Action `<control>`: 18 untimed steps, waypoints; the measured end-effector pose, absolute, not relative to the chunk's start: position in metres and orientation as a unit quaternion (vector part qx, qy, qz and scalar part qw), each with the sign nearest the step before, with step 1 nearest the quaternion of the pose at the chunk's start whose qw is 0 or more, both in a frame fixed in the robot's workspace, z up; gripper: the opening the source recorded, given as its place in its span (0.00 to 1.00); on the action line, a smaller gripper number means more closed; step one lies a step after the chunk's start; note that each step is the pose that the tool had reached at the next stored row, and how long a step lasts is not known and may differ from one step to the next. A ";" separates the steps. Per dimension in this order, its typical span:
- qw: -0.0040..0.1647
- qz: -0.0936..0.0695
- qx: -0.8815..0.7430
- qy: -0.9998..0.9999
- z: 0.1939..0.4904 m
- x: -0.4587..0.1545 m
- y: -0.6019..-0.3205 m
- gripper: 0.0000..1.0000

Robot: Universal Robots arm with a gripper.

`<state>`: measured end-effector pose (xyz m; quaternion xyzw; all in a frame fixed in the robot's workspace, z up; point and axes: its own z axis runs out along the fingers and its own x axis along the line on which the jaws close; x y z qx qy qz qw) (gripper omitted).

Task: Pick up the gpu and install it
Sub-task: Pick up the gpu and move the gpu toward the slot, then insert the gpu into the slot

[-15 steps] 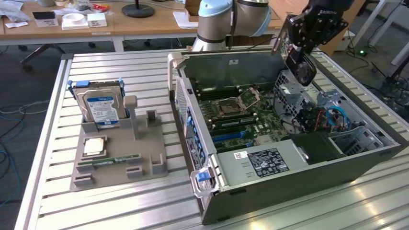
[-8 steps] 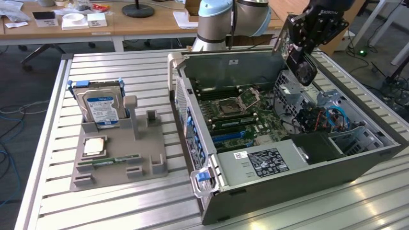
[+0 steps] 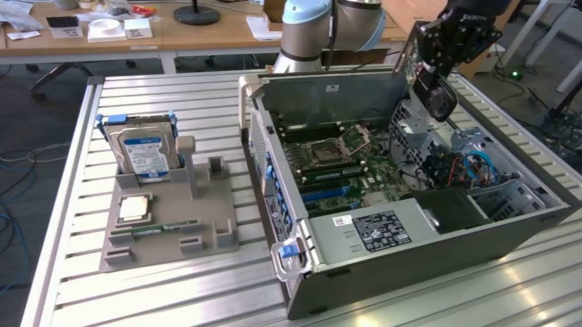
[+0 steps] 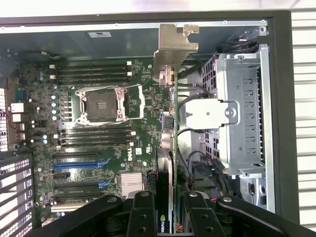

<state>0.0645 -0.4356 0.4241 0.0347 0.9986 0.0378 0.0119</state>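
My gripper (image 3: 454, 41) hangs above the far right corner of the open computer case (image 3: 409, 235) and is shut on the gpu (image 3: 433, 92). The card hangs down from it, with a dark round fan on its face. In the wrist view the gpu (image 4: 170, 143) runs edge-on away from my gripper (image 4: 169, 222), a narrow strip ending in a metal bracket (image 4: 175, 44). It is held between the two black fingers (image 4: 143, 217). Below it lies the green motherboard (image 4: 98, 123) with a blue slot (image 4: 79, 164); the card is clear of the board.
A grey holder (image 3: 168, 235) on the slatted table at the exterior view's left carries a hard drive (image 3: 146, 153), a processor (image 3: 135, 208) and a memory stick (image 3: 168, 227). Inside the case are a silver drive cage (image 4: 242, 113) and blue cables (image 3: 475, 163).
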 end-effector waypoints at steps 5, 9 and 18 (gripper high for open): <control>0.012 0.038 0.035 0.999 0.424 0.070 -0.436 0.26; 0.012 0.038 0.035 0.999 0.424 0.070 -0.436 0.26; 0.012 0.038 0.034 0.999 0.424 0.070 -0.436 0.26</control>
